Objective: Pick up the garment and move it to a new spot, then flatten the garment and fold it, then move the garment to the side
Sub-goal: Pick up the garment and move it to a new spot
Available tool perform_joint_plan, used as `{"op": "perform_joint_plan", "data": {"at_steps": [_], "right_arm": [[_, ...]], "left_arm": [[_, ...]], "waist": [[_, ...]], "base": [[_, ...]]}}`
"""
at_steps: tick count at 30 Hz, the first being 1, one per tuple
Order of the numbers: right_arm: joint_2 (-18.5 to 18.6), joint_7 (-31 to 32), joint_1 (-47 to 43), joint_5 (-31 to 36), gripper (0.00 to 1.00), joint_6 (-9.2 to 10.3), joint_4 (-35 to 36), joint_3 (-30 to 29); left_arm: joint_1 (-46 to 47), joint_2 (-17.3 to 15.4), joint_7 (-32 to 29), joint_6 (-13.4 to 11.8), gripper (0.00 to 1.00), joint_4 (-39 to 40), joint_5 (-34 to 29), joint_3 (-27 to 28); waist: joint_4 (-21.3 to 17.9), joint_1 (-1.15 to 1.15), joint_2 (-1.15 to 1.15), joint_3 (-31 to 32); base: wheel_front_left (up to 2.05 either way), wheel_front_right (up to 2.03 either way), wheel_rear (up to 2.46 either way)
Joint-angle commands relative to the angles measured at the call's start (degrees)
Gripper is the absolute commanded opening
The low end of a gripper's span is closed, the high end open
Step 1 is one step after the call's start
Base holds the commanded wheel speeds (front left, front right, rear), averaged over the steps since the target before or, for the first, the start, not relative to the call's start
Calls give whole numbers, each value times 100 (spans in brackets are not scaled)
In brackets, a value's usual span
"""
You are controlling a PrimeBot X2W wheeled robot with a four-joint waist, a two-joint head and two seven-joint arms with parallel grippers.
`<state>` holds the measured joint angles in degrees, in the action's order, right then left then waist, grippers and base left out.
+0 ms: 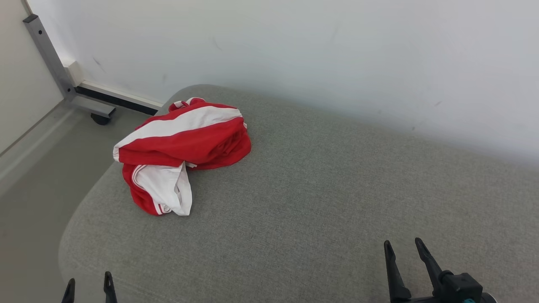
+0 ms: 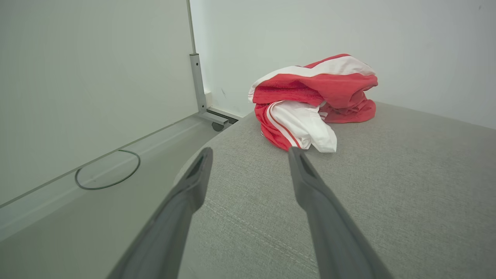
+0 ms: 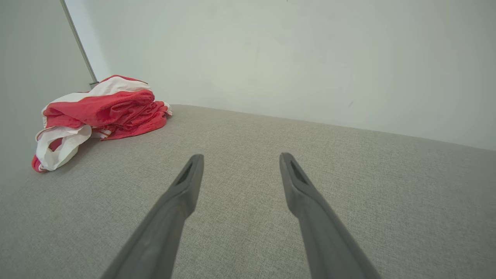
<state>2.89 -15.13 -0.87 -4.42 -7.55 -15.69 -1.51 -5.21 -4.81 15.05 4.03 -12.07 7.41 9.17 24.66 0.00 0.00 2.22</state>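
One red and white garment [image 1: 185,147] lay crumpled in a heap near the far left corner of the grey fabric-covered surface [image 1: 316,189], close to its left edge, with a broad white stripe across the top and a white fold hanging toward the near side. Nothing touched it.

At the near left corner the left hand [image 1: 89,280] hung over the surface's edge, its fingers [image 2: 193,182] spread apart, pointing at the heap and holding nothing. The right hand [image 1: 402,242] sat along the near edge toward the right, well apart from the garment, its fingers likewise apart and empty.

Behind the surface stood a pale wall [image 1: 294,42]. Beyond the left edge, a grey metal post [image 1: 46,46] on a dark wheel [image 1: 100,119] rose from the floor [image 1: 33,176], where a thin cable loop [image 2: 108,170] lay.
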Motion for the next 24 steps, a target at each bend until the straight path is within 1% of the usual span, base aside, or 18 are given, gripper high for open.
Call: {"op": "perform_joint_plan", "data": {"at_steps": [1, 7, 13, 18, 20, 24], "right_arm": [[-3, -4, -53, -21, 100, 12, 12, 7], [-3, -4, -19, -60, 100, 12, 41, 57], [-3, -4, 39, -69, 100, 12, 84, 86], [-3, -4, 142, 14, 100, 12, 102, 108], [-1, -4, 224, 63, 100, 12, 121, 101], [-2, -4, 393, 155, 100, 12, 168, 84]], "left_arm": [[-66, 15, 20, -22, 100, 29, 39, 23], [-116, 23, 20, -44, 100, 98, 27, 97], [-114, 36, 20, -72, 100, 111, 90, 183], [124, 34, 20, -15, 100, 91, 153, 255], [312, 18, 20, 17, 100, 86, 266, 326], [828, -122, 20, 102, 100, 1, 441, 392]], "waist": [[55, 0, 0, 18], [92, 0, 0, 25], [-30, 0, 0, -44], [-265, 0, 0, -196], [-383, 0, 0, -288], [-640, 0, 0, -556]], "base": [[0, 0, 0], [0, 0, 0], [0, 0, 0], [0, 0, 0], [0, 0, 0], [0, 0, 0]]}}
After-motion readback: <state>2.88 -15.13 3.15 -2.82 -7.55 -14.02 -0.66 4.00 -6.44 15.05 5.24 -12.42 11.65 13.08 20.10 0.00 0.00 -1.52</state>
